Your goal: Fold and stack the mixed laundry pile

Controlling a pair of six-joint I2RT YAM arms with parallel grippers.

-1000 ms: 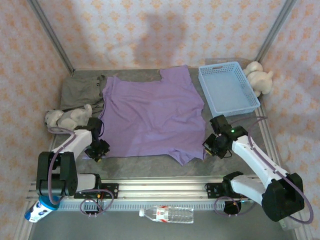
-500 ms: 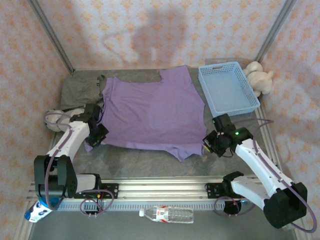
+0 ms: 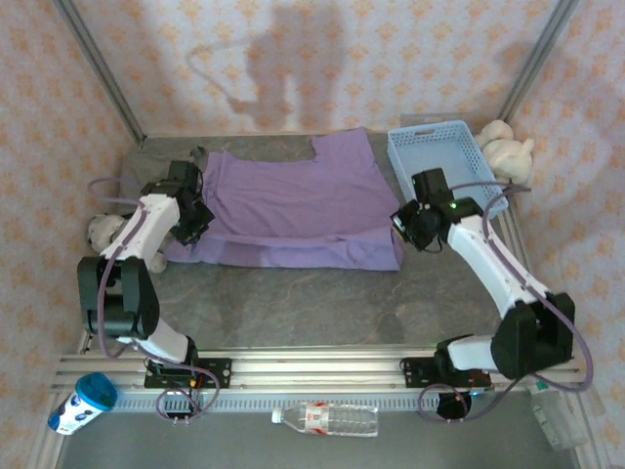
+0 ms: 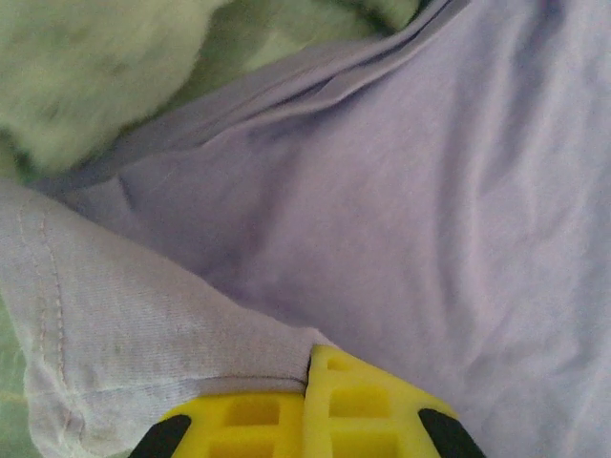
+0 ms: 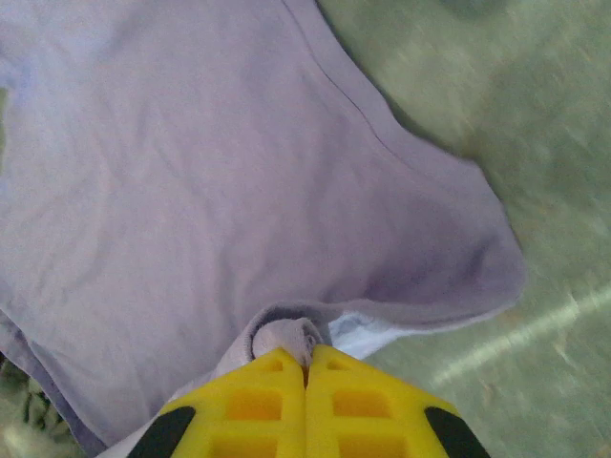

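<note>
The lavender-purple T-shirt [image 3: 293, 200] lies across the middle of the grey surface [image 3: 293, 313], its collar end toward the right; its near part lies doubled over the rest, so a rounded fold runs along the near edge between the two arms. The left tool [image 3: 191, 219] sits at the shirt's left edge; in the left wrist view its yellow fingers [image 4: 363, 420] are pressed together with a hemmed corner of the lavender cloth pinched between them, the stitched edge trailing off to the left. The right tool [image 3: 403, 227] sits at the shirt's right edge, just in front of the basket; in the right wrist view its fingers [image 5: 258, 401] are pressed together on a small bunched wad of the same cloth, with the shirt spreading away beneath and a rounded corner lying on the surface at the right. The grey-olive garment [image 3: 148, 164] lies flat at the far left corner, touching the shirt's left edge and partly covered by the left arm. A light blue plastic mesh basket [image 3: 430, 128] stands at the far right, just beside the shirt; a beige plush toy [image 3: 506, 151] rests against its right side; another plush toy [image 3: 102, 233] lies by the left arm. Near the front rail lie a clear water bottle [image 3: 327, 418] and a blue-and-white cup [image 3: 82, 402].
</note>
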